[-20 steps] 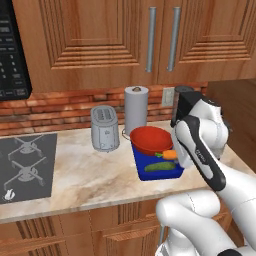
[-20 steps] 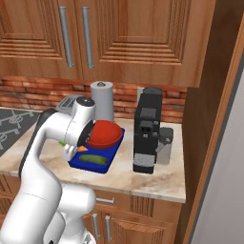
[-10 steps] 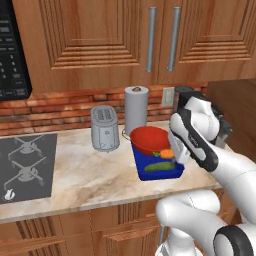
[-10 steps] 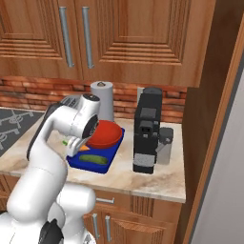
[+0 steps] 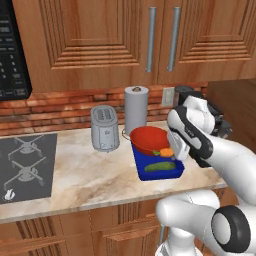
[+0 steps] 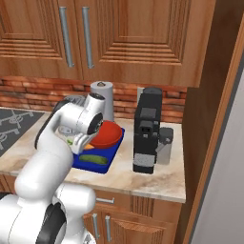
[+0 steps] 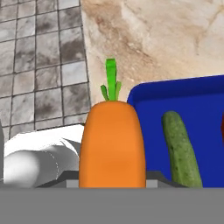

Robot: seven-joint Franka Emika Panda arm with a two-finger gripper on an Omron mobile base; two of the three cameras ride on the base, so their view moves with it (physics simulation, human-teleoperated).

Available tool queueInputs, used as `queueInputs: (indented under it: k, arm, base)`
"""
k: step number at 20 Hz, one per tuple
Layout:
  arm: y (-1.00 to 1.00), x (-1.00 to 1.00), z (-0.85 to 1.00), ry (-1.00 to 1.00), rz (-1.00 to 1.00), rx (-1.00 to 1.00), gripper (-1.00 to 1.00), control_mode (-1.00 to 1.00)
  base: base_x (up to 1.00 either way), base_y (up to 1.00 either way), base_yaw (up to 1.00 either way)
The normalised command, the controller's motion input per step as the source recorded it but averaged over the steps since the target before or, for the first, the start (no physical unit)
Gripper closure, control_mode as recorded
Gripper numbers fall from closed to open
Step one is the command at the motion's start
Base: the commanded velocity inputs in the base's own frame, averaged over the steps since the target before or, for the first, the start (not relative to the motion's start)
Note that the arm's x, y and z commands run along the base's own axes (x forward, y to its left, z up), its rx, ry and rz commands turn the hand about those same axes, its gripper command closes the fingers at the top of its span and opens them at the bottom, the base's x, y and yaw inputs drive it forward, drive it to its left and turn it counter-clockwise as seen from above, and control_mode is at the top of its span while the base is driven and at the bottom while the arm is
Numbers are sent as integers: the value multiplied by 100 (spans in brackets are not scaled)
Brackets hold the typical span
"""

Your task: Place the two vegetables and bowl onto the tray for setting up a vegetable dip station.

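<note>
While the fingers grip the carrot at its thick middle, held above the tray's edge beside the cucumber, it looks light, stiff and smooth, so likely slippery if pinched nearer its taper.

Carrot: orange, green top. Cucumber: dark green, mottled. Tray: deep blue. Bowl: glossy red. Desk: beige marbled pattern. Toaster: grey. Backsplash: red brick.
</note>
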Motion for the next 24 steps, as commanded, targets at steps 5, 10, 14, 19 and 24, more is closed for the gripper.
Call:
queueInputs:
  k: [5, 10, 14, 19, 24]
  arm:
    - [0, 10, -33, -6, 0, 0, 100, -100]
    - [0, 22, -27, -4, -1, 0, 100, -100]
    - [-1, 23, -23, 0, -2, 0, 100, -100]
    - [-1, 21, -20, 3, 0, 0, 100, -100]
    - [0, 10, -21, 1, 0, 0, 100, -100]
  base:
    - [0, 0, 0]
    - [0, 0, 0]
    - [0, 0, 0]
    - [0, 0, 0]
    - [0, 0, 0]
